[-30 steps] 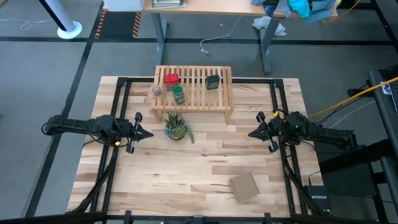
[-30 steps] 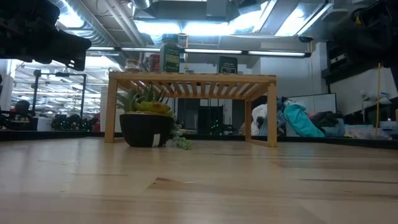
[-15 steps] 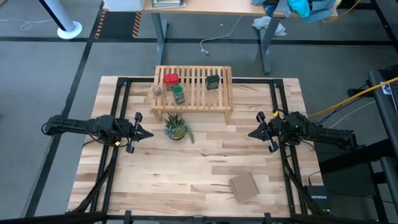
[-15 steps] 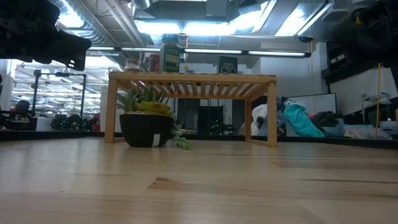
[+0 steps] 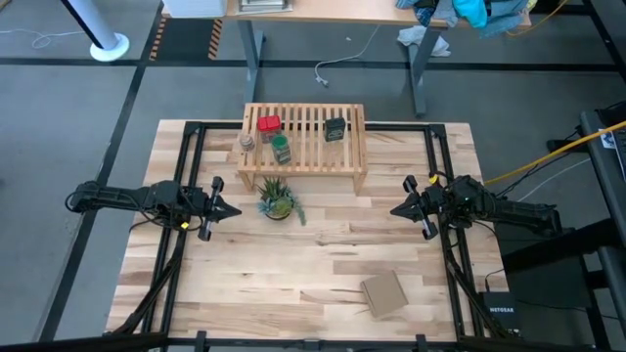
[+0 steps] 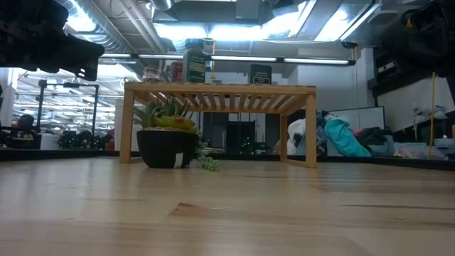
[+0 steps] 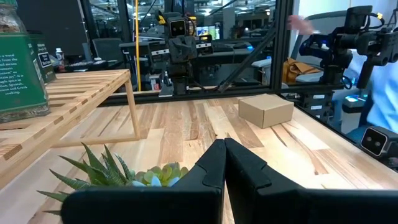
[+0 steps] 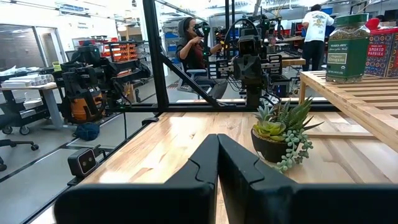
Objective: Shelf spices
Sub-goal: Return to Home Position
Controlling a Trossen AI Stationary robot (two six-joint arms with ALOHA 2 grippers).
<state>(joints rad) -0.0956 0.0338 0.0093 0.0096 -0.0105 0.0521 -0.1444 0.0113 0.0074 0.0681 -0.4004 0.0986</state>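
The light-wood slatted shelf [image 5: 303,147] stands on its side legs at the table's far middle. All the spices stand on its top: the red tin [image 5: 268,124], the dark tin [image 5: 335,128], the green-capped jar [image 5: 281,149] and the tiny jar [image 5: 246,143] at the left end. The low view shows the green-capped jar [image 6: 194,65] and dark tin [image 6: 260,74] upright on the shelf [image 6: 220,89]. My left gripper [image 5: 233,209] hovers shut near the table's left side. My right gripper [image 5: 396,208] hovers shut near its right side. Both point inward, well short of the shelf.
A small potted plant [image 5: 277,202] sits just in front of the shelf's left half, between the grippers. A closed cardboard box [image 5: 383,293] lies near the table's near right. Black frame rails [image 5: 186,176] run along both sides. People [image 8: 193,43] are in the room beyond.
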